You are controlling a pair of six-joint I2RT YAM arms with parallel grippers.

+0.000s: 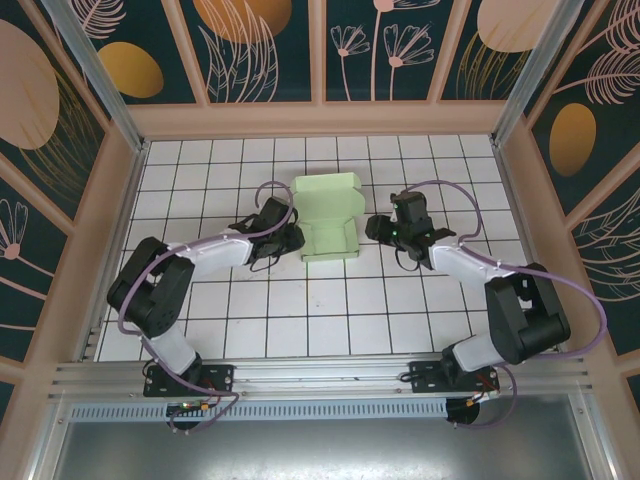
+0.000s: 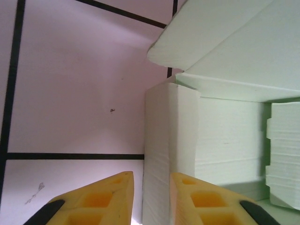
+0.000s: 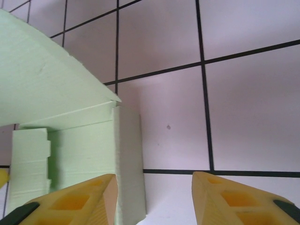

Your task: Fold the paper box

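Mint paper box (image 1: 328, 215), side walls raised.

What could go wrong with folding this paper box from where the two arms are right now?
1. The left tool straddles the thin left wall of the paper box; squeezing or twisting there might crease it.
2. The right tool is open beside the right wall; a sideways push could slide the light box across the tiled table instead of folding it.
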